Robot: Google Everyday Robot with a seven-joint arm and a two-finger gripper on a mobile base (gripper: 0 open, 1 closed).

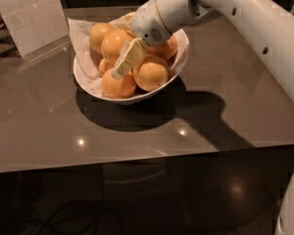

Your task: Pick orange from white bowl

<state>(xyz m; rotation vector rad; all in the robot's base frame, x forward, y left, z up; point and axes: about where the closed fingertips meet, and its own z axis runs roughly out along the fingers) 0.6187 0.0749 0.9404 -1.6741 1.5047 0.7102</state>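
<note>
The white bowl (180, 57) stands on the dark table, lined with crumpled white paper (81, 33) and heaped with several oranges. A big smooth orange (152, 75) lies at the front right of the heap, another (115, 42) sits high at the back, and one more (116, 86) lies at the front left. My gripper (118, 71) reaches in from the upper right on the white arm (245, 18). It points down-left into the heap. Its tip is over the top of the front left orange, touching or nearly touching it.
A clear plastic sign holder (32, 16) stands on the table at the back left, close to the bowl. The glossy table's front edge (137, 158) runs across the lower middle. The arm crosses the table's right side.
</note>
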